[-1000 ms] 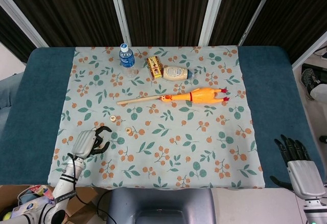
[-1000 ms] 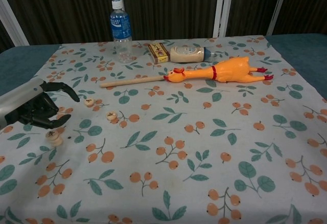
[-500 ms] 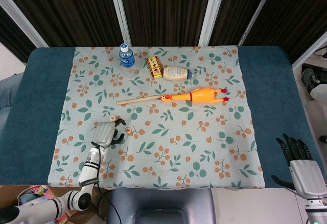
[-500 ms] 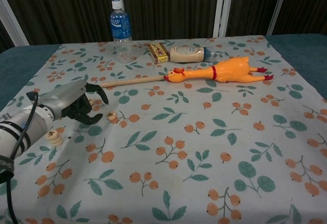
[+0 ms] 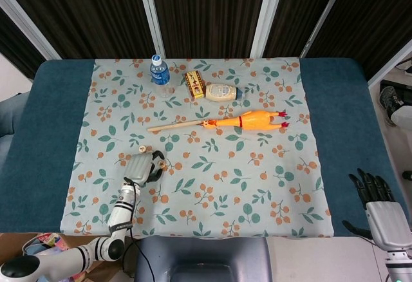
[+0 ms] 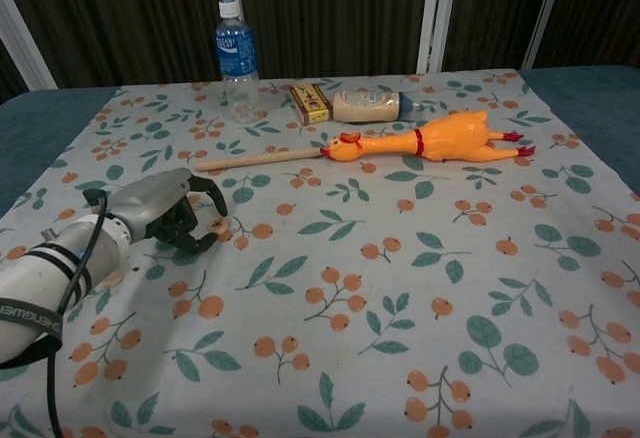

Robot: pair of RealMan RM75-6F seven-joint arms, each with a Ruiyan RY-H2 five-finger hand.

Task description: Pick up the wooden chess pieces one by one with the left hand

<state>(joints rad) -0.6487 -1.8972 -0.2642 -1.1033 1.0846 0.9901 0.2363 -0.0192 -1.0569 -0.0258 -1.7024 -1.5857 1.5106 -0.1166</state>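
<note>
My left hand (image 5: 143,166) lies low over the flowered cloth at the front left, also seen in the chest view as the left hand (image 6: 172,210). Its fingers (image 6: 208,198) arch apart like a claw around a small round wooden chess piece (image 6: 215,225), which lies on the cloth; I see no firm grip on it. The head view shows that chess piece (image 5: 163,164) between the fingertips. A second chess piece (image 5: 142,148) lies just behind the hand. My right hand (image 5: 376,198) hangs off the table's front right corner, fingers spread, holding nothing.
A yellow rubber chicken (image 5: 251,120) and a wooden stick (image 5: 174,126) lie across the middle of the cloth. Behind them stand a water bottle (image 5: 159,71), a small brown box (image 5: 194,84) and a cream-coloured bottle on its side (image 5: 221,92).
My left hand has moved right and forward from the cloth's left edge, over one piece, and now brackets the piece further right. The right hand has barely moved.
</note>
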